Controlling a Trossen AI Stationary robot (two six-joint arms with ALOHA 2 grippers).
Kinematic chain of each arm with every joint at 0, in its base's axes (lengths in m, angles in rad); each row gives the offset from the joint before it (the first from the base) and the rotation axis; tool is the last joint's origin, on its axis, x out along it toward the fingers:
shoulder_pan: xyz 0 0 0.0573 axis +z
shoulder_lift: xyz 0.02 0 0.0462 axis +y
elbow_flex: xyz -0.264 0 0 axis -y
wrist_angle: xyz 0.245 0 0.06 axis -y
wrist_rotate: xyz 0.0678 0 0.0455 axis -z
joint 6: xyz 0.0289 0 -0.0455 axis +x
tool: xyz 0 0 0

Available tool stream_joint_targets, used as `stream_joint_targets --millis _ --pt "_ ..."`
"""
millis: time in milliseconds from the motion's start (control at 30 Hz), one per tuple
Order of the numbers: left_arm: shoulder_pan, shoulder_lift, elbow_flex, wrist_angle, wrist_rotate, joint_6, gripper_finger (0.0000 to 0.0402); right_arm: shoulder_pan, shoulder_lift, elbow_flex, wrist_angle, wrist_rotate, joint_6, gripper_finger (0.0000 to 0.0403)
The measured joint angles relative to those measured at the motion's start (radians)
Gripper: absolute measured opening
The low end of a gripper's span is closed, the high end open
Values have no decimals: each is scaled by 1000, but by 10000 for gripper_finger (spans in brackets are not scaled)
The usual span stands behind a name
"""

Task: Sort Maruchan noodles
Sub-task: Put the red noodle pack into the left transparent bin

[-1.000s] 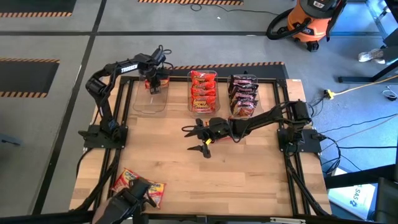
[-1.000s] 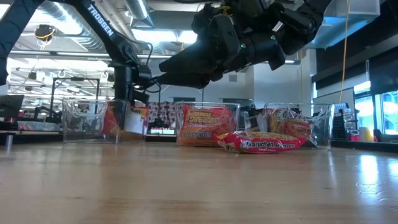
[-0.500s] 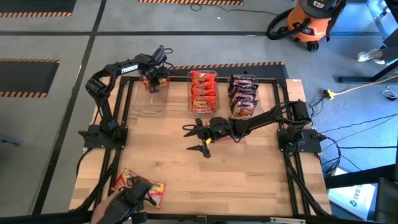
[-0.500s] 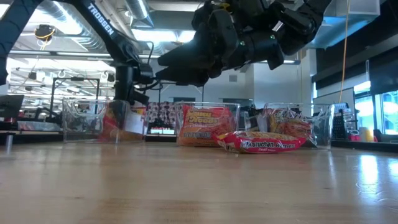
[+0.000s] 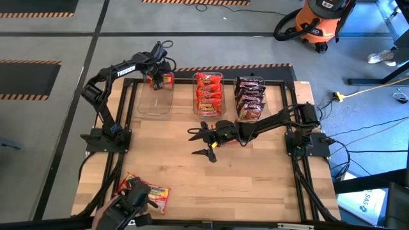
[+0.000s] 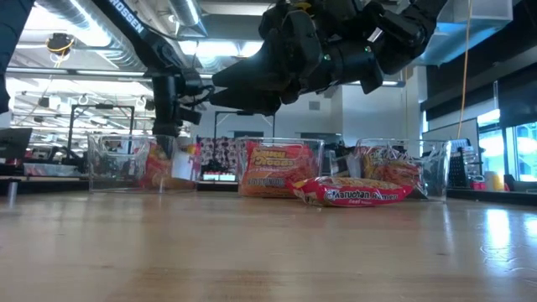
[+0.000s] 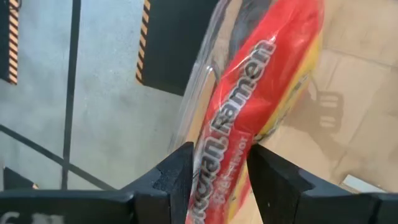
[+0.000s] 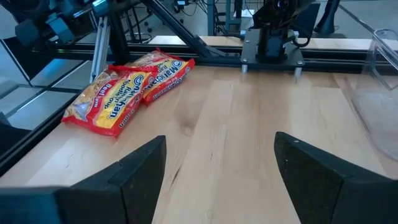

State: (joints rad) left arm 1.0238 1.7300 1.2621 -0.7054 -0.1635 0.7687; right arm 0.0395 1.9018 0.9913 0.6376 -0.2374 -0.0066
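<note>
A red and yellow noodle packet [image 7: 261, 81] stands on edge at the far end of the clear left bin [image 5: 153, 107], leaning on its far wall. My left gripper [image 5: 156, 76] hangs over it, open, with a finger on each side of the packet's upper end [image 7: 221, 155]. In the low view this gripper [image 6: 170, 130] ends at the packet's top [image 6: 159, 164]. My right gripper [image 5: 192, 142] hovers open over the table's middle with nothing between its fingers [image 8: 217, 168]. A red packet [image 6: 357, 193] lies flat on the table below the right arm. My left gripper comes from above, slanting down, with its fingers [image 7: 180, 171] across the packet's upper end [image 7: 217, 146]. I cannot tell whether they touch it. The packet's lower edge rests in the bin.
The middle bin [image 5: 209, 114] holds red packets and the right bin [image 5: 250, 117] holds dark ones. Two red and yellow packets [image 5: 144, 190] lie at the near left corner, also seen from the right wrist [image 8: 124, 93]. Bare wood lies between them and the bins.
My left gripper has risen above the left bin and shifted a little toward the far edge. The packet has stayed down in the bin and now leans there on its edge.
</note>
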Motion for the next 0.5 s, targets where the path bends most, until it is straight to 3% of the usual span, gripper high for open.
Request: stream_joint_targets --millis 267,500 --pt "0 -5 0 -10 13 -57 143 0 0 0 -6 -18 4 278" --pt "-32 -93 0 -7 8 -79 143 0 0 0 -7 -18 5 278"
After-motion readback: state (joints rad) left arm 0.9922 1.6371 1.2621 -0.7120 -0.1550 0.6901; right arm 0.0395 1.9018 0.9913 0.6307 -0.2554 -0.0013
